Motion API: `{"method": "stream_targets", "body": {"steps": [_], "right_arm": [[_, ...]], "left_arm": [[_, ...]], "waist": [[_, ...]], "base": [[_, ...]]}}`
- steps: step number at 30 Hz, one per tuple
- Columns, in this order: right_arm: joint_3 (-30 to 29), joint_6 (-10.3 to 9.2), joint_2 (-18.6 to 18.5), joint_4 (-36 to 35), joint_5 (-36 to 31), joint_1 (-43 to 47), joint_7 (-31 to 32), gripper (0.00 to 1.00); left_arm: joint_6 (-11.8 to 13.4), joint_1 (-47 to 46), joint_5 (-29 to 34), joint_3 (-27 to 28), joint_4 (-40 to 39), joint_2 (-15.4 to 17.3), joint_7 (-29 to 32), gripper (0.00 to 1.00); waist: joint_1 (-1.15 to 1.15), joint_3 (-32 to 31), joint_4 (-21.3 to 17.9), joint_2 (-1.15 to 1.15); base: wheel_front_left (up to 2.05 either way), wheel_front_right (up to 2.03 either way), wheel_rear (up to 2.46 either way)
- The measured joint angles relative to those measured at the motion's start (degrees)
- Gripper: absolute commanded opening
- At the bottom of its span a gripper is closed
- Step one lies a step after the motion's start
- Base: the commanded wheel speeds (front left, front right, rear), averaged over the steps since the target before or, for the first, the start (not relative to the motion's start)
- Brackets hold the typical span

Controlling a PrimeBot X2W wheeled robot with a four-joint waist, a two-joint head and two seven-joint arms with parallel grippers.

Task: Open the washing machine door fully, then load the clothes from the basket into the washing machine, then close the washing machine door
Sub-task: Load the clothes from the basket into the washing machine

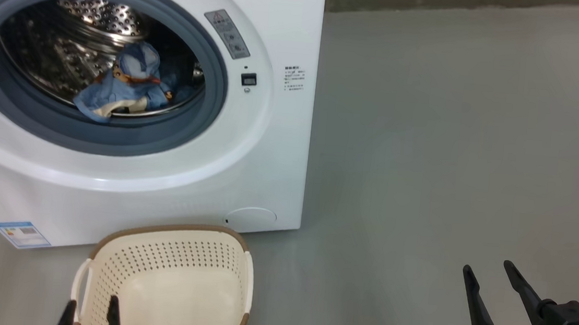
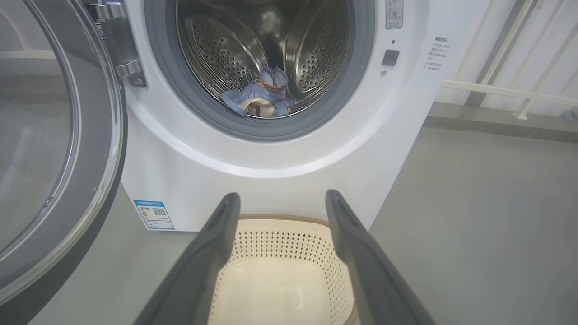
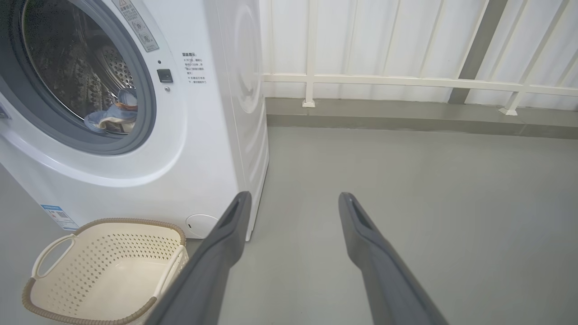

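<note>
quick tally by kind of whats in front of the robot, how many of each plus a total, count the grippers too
washing machine: 1
washing machine door: 1, open
basket: 1, empty
clothes: 1 garment, inside the machine
grippers: 2, left gripper and right gripper, both open
total: 6

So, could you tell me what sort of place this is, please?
Probably a laundry corner in a bare utility area or balcony: a white front-loading washing machine stands on a plain grey floor, a cream laundry basket sits before it, and a white railing lines the wall.
</note>
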Motion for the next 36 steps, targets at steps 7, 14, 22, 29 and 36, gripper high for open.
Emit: {"method": "stream_targets", "body": {"steps": [7,14,22,29,36], "right_arm": [[-0.02,0.0,0.3,-0.33,0.01,-0.47,-0.48,1.0],[-0.19,0.0,1.24,-0.78,0.01,-3.8,-2.07,1.0],[0.97,0.0,2.41,0.96,1.11,-9.3,-5.69,1.0],[3.85,0.0,4.0,5.92,3.12,-13.54,-10.22,1.0],[5.63,0.0,4.56,10.42,4.63,-18.77,-13.71,1.0]], "left_arm": [[-0.1,-5.83,-0.8,1.1,2.91,1.64,1.49,1.0],[-1.63,-17.52,-1.72,2.36,7.84,4.38,3.02,1.0],[-4.9,-34.07,-2.77,4.25,14.15,10.02,9.02,1.0],[-8.27,-47.42,-3.45,5.52,19.27,18.06,18.67,1.0],[-10.71,-60.13,-3.32,5.72,21.2,26.74,30.06,1.0]], "waist": [[0.0,3.05,-0.71,0.0],[0.01,8.17,-1.67,0.0],[0.02,15.64,-3.43,0.0],[0.01,22.49,-6.07,0.0],[0.01,29.94,-9.76,0.0]], "base": [[0.0,0.0,0.0],[0.0,0.0,0.0],[0.0,0.0,0.0],[0.0,0.0,0.0],[0.0,0.0,0.0]]}}
